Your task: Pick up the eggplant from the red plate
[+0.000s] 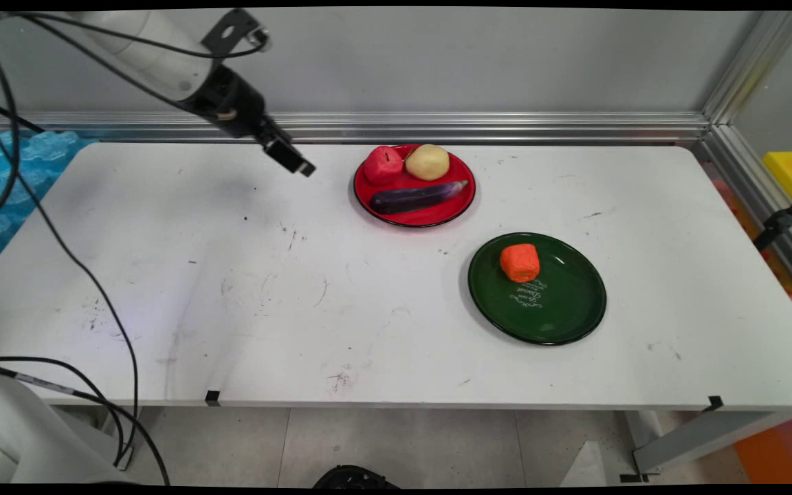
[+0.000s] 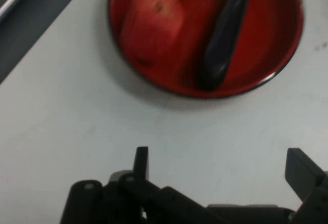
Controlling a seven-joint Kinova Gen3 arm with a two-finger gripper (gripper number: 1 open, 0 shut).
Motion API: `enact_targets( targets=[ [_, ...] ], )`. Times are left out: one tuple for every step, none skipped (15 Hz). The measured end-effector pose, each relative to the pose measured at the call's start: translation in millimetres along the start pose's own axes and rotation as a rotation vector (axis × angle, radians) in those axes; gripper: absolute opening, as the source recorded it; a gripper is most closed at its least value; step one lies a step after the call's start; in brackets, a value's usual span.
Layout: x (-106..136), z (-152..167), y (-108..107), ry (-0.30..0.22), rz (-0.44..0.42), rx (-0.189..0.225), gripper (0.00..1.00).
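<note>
Now tool [image 2: 218,165] spread, empty, near red plate [image 1: 461,203]: apple [image 1: 382,163], potato [image 1: 427,162], eggplant [image 1: 416,196].

Two plates stand on the counter [image 1: 231,289]. The far plate [image 1: 461,199] lies toward the rear edge, near centre. It carries an apple [image 1: 383,164] at rear left, a potato [image 1: 427,162] just right of it, and an eggplant [image 1: 416,196] in front of both. The near plate [image 1: 561,309] lies to the right and nearer the front; a bell pepper [image 1: 520,262] rests on its rear left part. The gripper [image 1: 298,162] hangs left of the far plate.
</note>
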State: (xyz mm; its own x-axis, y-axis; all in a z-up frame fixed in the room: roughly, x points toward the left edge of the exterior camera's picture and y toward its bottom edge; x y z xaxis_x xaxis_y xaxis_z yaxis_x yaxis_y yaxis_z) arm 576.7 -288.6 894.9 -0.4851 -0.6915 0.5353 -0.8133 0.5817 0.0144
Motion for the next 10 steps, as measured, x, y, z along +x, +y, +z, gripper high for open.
enact_targets(
  targets=[
    [8,4,4,0.007,0.019,-0.009,1.00],
    [18,8,8,0.016,0.042,-0.018,1.00],
    [26,12,12,0.021,0.062,-0.025,1.00],
    [35,18,15,0.029,0.085,-0.032,1.00],
    [44,25,18,0.035,0.112,-0.039,1.00],
    [51,30,20,0.039,0.132,-0.044,1.00],
    [59,37,22,0.043,0.157,-0.047,1.00],
    [67,44,23,0.046,0.183,-0.049,1.00],
    [72,51,24,0.047,0.204,-0.050,1.00],
    [79,60,25,0.046,0.229,-0.049,1.00]
  ],
)
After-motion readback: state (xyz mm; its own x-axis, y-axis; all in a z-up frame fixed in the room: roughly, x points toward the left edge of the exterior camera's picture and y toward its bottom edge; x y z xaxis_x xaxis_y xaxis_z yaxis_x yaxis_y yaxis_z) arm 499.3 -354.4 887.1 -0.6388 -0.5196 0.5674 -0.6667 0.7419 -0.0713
